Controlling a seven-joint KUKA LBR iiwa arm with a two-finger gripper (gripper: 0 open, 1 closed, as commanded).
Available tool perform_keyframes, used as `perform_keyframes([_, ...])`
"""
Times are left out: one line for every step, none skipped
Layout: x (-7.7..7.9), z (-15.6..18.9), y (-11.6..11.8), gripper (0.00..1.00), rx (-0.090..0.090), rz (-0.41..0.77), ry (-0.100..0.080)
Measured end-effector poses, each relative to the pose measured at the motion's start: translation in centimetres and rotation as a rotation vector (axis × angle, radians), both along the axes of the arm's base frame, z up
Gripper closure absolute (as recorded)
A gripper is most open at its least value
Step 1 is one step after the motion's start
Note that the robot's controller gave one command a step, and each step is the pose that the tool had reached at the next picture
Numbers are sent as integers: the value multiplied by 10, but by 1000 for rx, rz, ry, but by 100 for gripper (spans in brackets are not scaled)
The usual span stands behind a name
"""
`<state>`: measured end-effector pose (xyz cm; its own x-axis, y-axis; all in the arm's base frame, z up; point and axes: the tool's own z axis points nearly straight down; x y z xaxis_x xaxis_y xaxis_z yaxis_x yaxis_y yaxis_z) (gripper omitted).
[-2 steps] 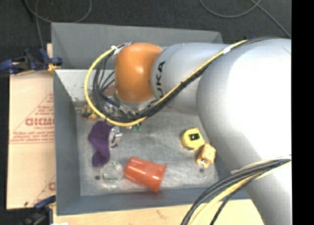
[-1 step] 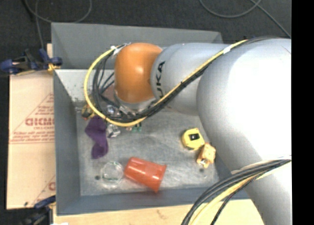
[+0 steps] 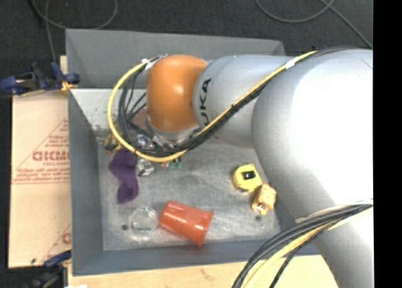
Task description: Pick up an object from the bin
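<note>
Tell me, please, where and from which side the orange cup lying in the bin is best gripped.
Probably across the middle of the orange cup, coming down from above: it lies on its side, rounded wall up, mouth sideways. Avoid the clear round thing beside it on the view's left.

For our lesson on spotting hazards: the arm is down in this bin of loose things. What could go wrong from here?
1. The gripper sits beside the limp purple cloth, close to the bin's left wall; it might scrape that wall.
2. The cloth looks floppy and may slip out of a grasp.
3. The orange cup lies on its side and could roll if nudged.
</note>
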<state>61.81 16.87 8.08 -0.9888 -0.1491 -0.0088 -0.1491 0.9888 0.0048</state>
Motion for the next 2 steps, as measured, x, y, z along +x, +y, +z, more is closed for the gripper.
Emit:
perform_keyframes([9,-3,30,0,-4,34,-2])
perform_keyframes([10,-1,32,100,-1,33,-1])
